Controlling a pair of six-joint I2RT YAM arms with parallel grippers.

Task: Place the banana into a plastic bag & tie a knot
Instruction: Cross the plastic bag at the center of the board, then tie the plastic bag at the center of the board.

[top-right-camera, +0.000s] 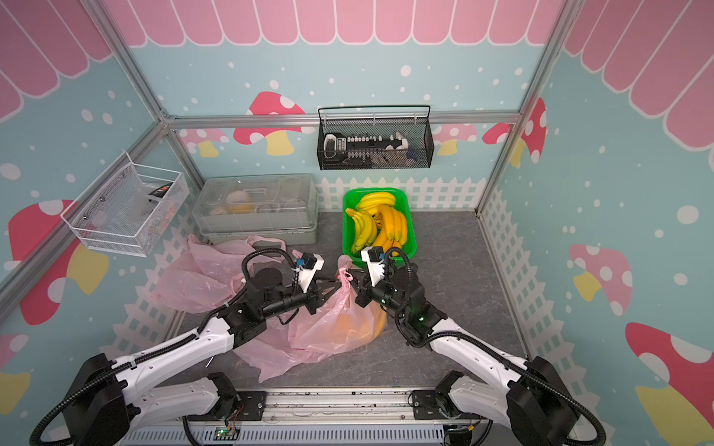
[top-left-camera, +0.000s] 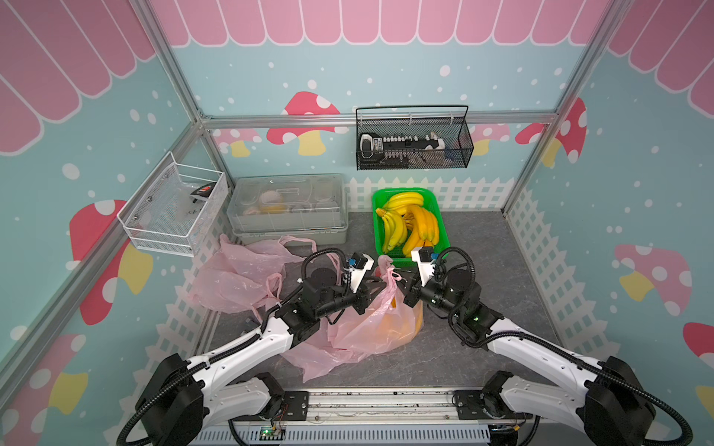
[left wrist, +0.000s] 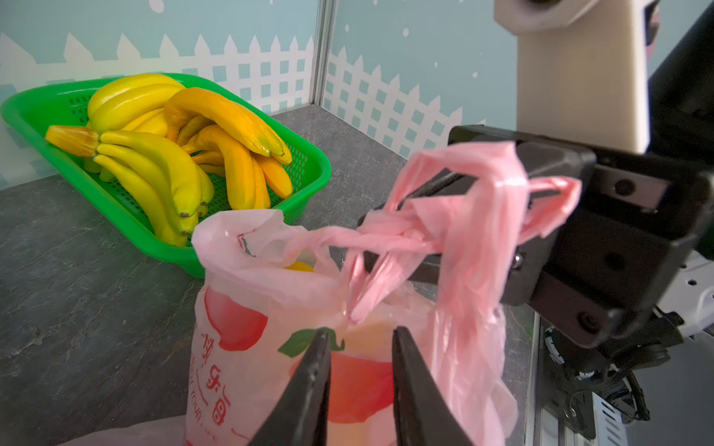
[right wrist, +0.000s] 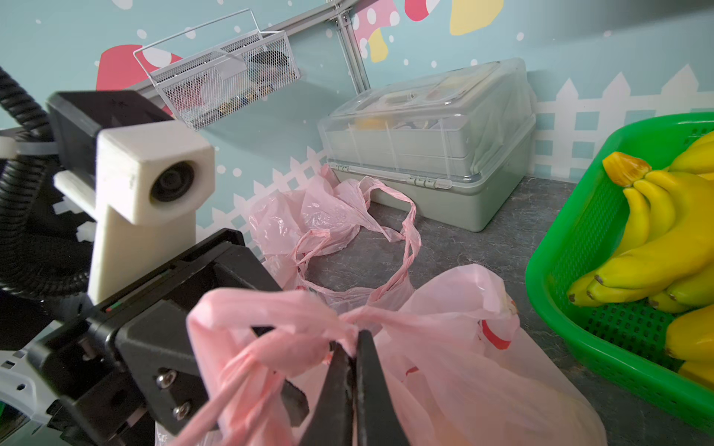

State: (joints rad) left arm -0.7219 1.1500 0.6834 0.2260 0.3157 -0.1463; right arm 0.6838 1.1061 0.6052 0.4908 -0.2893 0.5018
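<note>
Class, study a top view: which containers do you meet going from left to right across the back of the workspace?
White wire mesh basket → grey plastic storage box with clear lid → green perforated plastic basket holding yellow bananas.

Mushroom-print walls (top-left-camera: pixel 270 69), grey marbled floor (top-left-camera: pixel 502 270)

The left gripper (left wrist: pixel 361 334), jaws slightly apart, faces the right gripper (right wrist: pixel 351 341), jaws pinched together, nearly tip to tip
</note>
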